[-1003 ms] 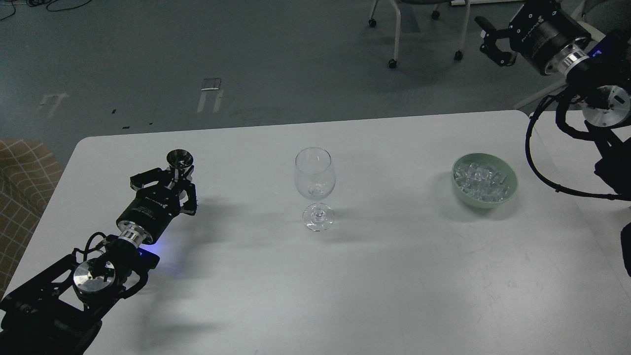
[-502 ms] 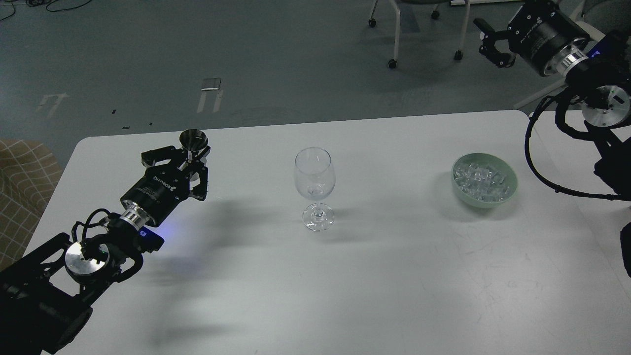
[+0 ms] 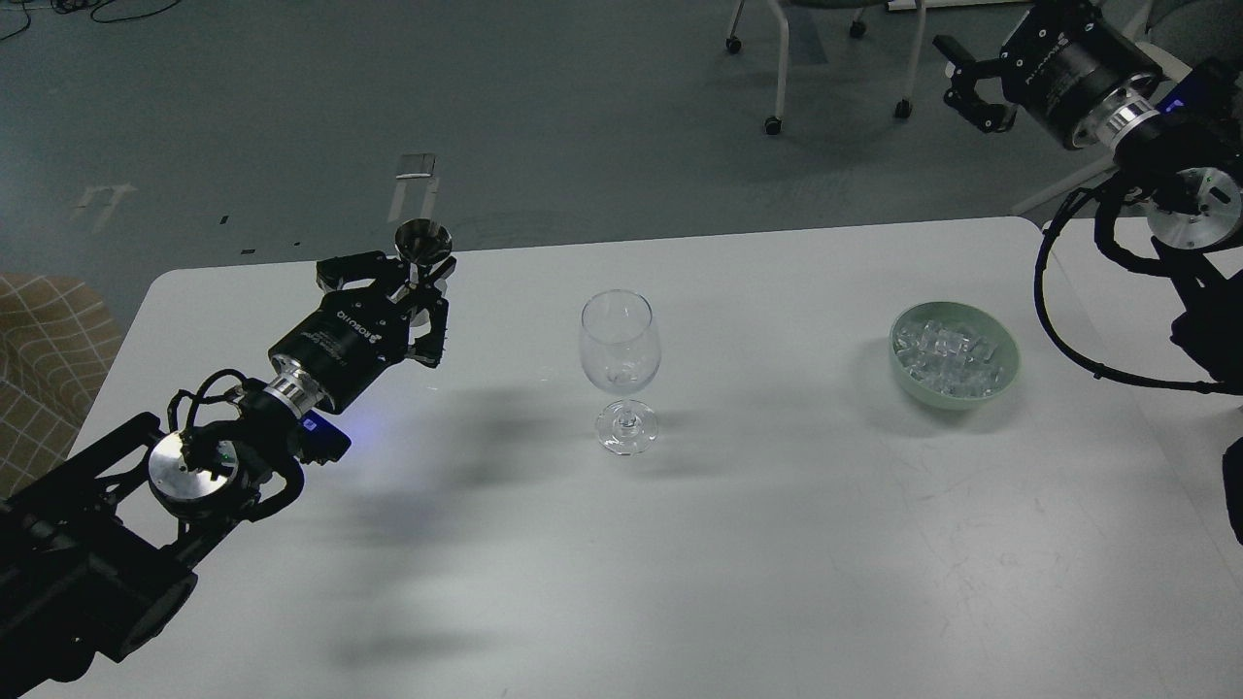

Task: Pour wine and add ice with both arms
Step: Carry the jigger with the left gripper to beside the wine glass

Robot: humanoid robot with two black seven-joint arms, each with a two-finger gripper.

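A clear, empty wine glass (image 3: 621,361) stands upright at the table's middle. A pale green bowl (image 3: 957,396) to its right holds a heap of clear ice (image 3: 947,348). My left gripper (image 3: 416,280) is shut on a small shiny metal cup (image 3: 423,240) and holds it upright above the table, left of the glass and apart from it. My right gripper (image 3: 971,80) is open and empty, raised high beyond the table's far right corner, above and behind the bowl.
The white table (image 3: 777,505) ends at its far edge just behind the glass. Chair legs on castors (image 3: 777,68) stand on the grey floor beyond. A checked tan seat (image 3: 39,359) is off the table's left edge.
My left gripper has lifted the metal cup and carried it up and to the right, closer to the glass. The right arm has barely moved.
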